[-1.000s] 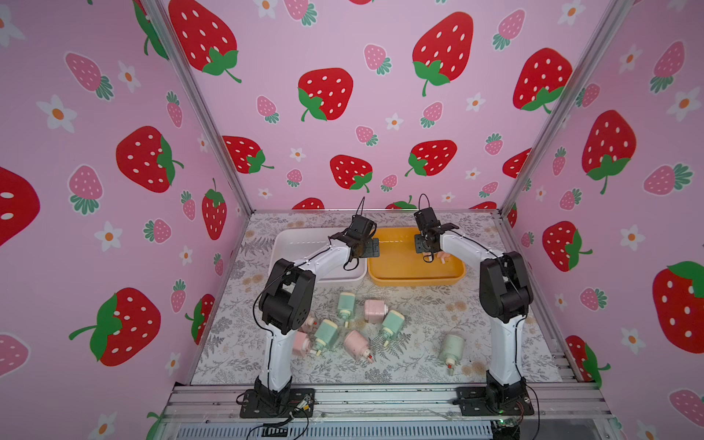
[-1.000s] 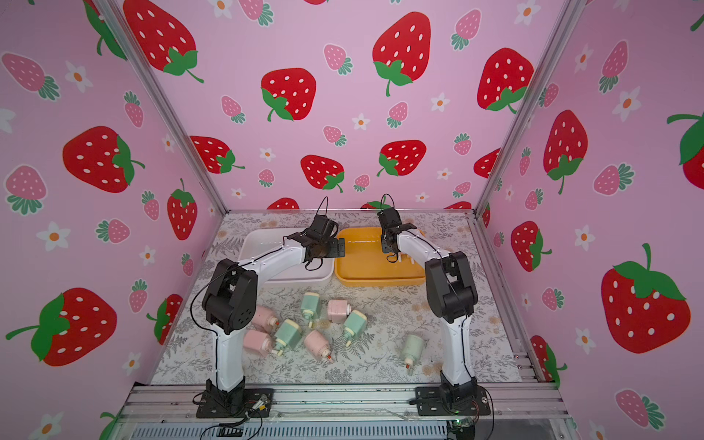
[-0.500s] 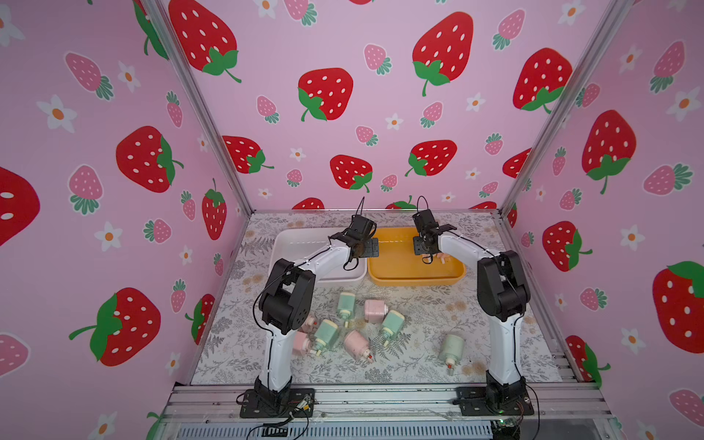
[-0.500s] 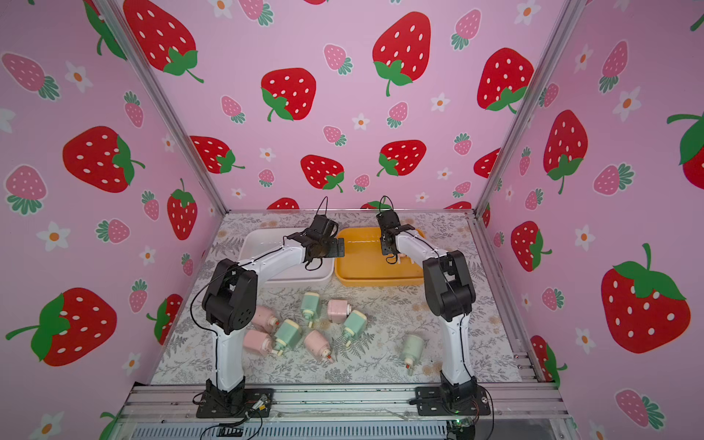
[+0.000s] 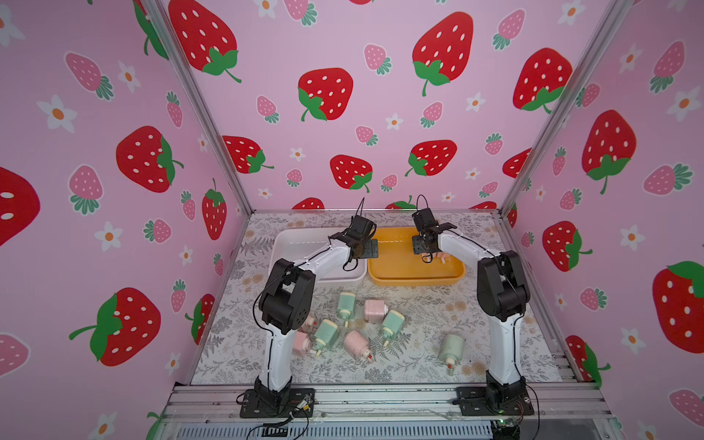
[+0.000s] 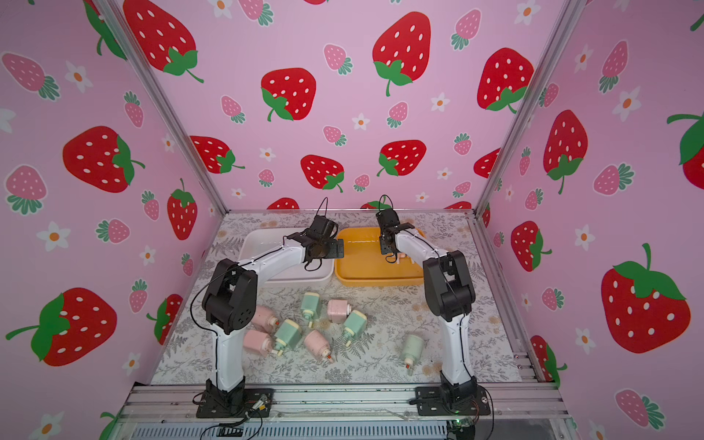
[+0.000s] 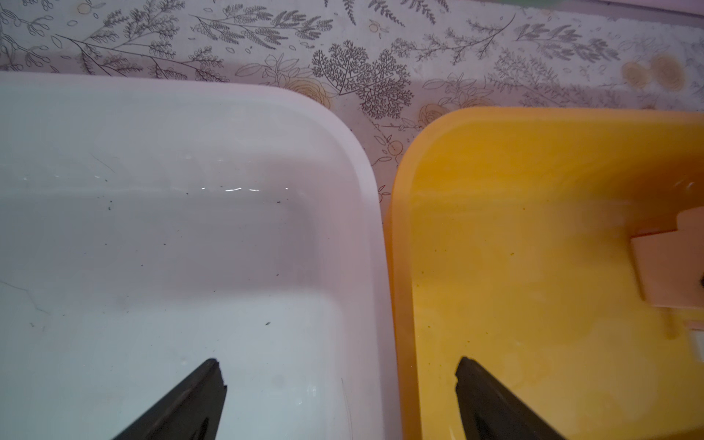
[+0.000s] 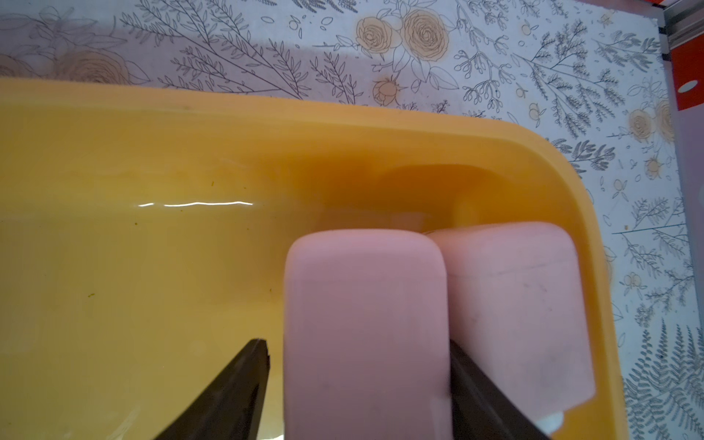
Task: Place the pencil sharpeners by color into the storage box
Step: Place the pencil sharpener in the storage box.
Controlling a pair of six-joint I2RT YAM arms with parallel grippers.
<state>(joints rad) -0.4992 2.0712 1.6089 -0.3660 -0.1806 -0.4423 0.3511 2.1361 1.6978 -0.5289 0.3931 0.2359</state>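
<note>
Top view: 8 sharpeners (image 5: 392,324) left on table (image 5: 419,365), approx 4 pink, 4 green; left arm (image 5: 285,301) hides part.

Left wrist: my left gripper (image 7: 338,362) wide apart, holding nothing; white tray (image 7: 358,152) bare.

Right wrist: my right gripper (image 8: 357,343) slack around pink sharpener (image 8: 365,297) in yellow tray (image 8: 533,152), 2nd pink (image 8: 514,297) touching it.

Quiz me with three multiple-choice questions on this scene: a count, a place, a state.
1. How many mint green sharpeners lie on the table? A two; B four; C six.
2. The two pink sharpeners in the right wrist view lie: A in the white bin; B on the table; C in the yellow bin.
3. The left gripper's fingers are: A open, empty; B shut, empty; C shut on a sharpener.
Answers: B, four show in both top views; C, yellow walls surround them; A, wide apart, nothing between.
</note>
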